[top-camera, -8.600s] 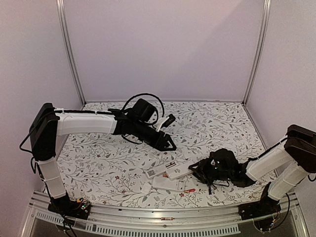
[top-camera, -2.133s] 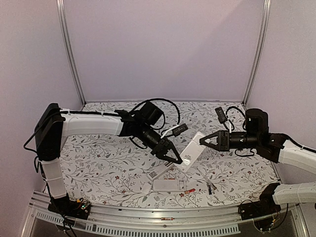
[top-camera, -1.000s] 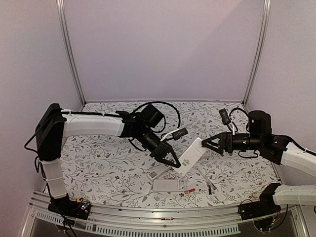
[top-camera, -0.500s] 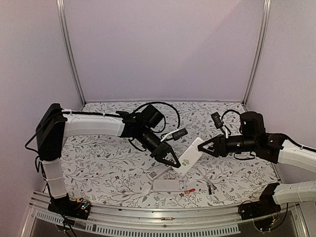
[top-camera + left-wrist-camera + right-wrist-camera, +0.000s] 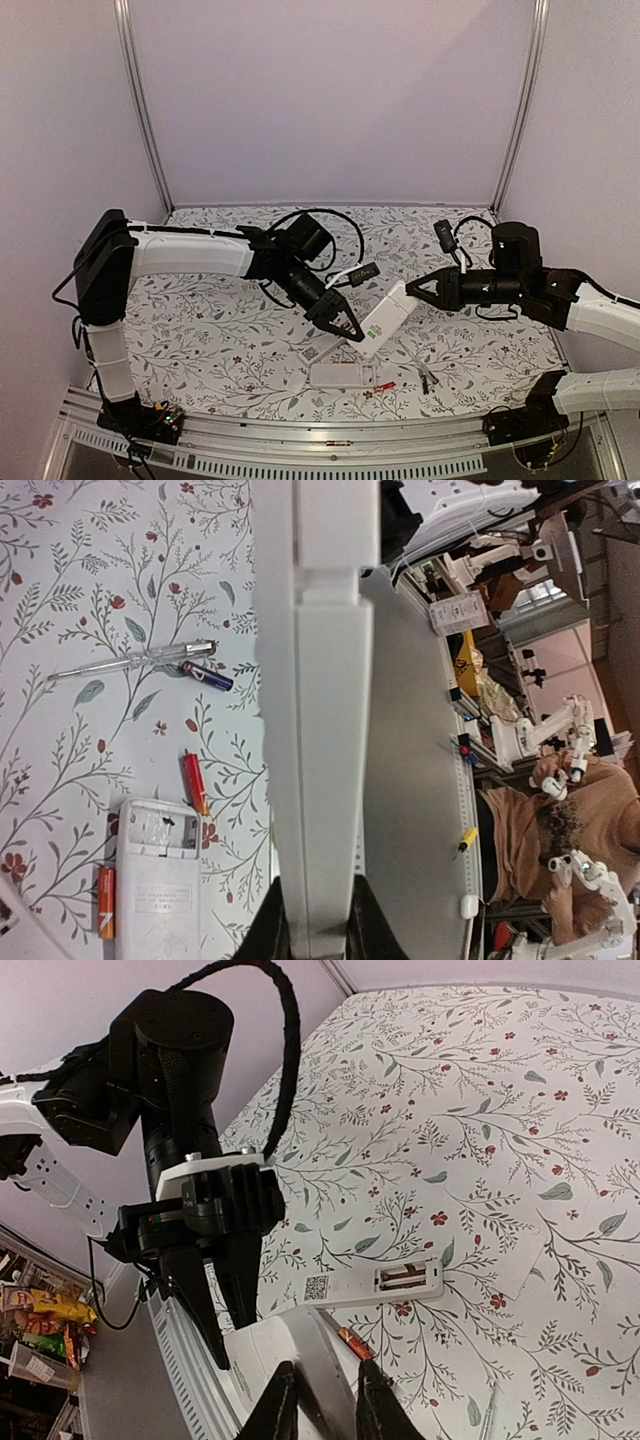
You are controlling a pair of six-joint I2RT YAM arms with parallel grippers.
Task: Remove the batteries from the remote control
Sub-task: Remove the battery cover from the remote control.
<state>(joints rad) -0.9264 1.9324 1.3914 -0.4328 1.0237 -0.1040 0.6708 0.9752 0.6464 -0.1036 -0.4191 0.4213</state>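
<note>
At centre frame, the white remote (image 5: 383,318) is pinched at its lower end by the left gripper (image 5: 350,332), its upper end by the right gripper (image 5: 408,290).

Left arm (image 5: 185,252): we see white shells between black joints.
Right arm (image 5: 600,318): the same white shells and black joints.
Cables (image 5: 294,1030): black, thick, looped at the wrists.
Left tool (image 5: 349,334), right tool (image 5: 409,291): black, tapered fingers.

Remote (image 5: 384,319) between left gripper (image 5: 348,331), right gripper (image 5: 411,291)
</note>
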